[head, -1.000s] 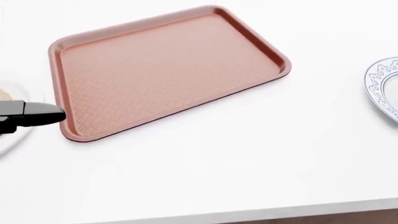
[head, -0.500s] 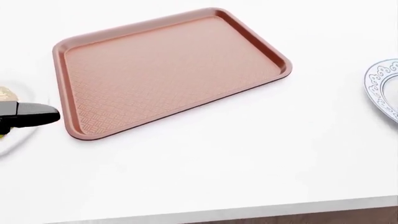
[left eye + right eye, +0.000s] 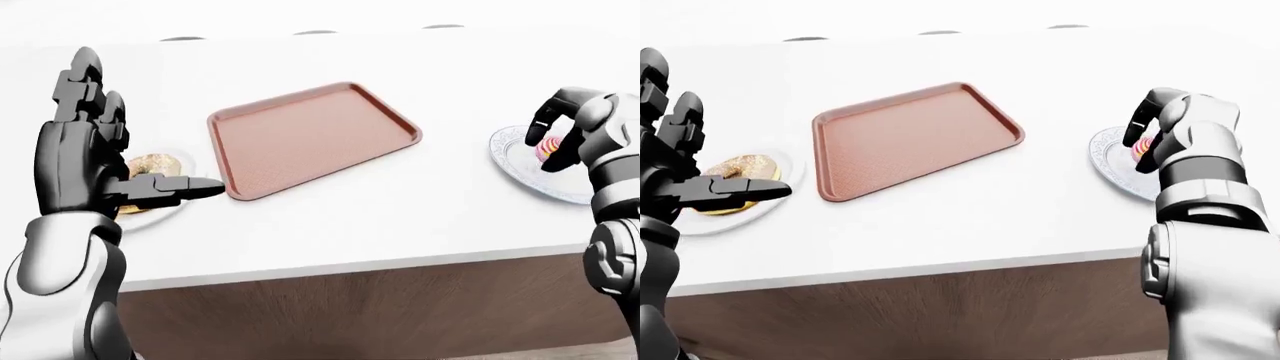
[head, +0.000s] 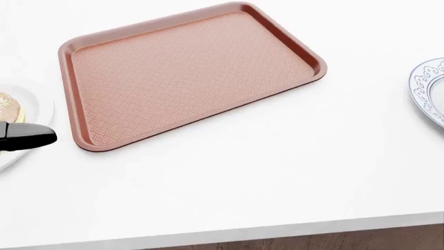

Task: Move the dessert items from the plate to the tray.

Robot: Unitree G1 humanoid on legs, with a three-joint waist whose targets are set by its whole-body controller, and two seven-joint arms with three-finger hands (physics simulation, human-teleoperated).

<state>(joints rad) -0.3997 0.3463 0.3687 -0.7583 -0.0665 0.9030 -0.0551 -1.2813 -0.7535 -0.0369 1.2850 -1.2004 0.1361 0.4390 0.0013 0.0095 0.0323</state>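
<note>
Hovering splayed and empty, the left hand (image 3: 85, 142) hangs over the doughnut (image 3: 737, 171) plate (image 3: 775, 196) at the counter's (image 4: 291, 172) left end; a sloppy grab could shove it off. The right hand (image 3: 562, 131) curls around the pink dessert (image 3: 549, 149), gripping it, and the tray (image 4: 187, 73) sits bare.

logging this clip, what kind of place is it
Probably a simulated kitchen or café counter: a white counter with a wood-panelled face, a brown tray, and plates holding a donut and a pink dessert.
</note>
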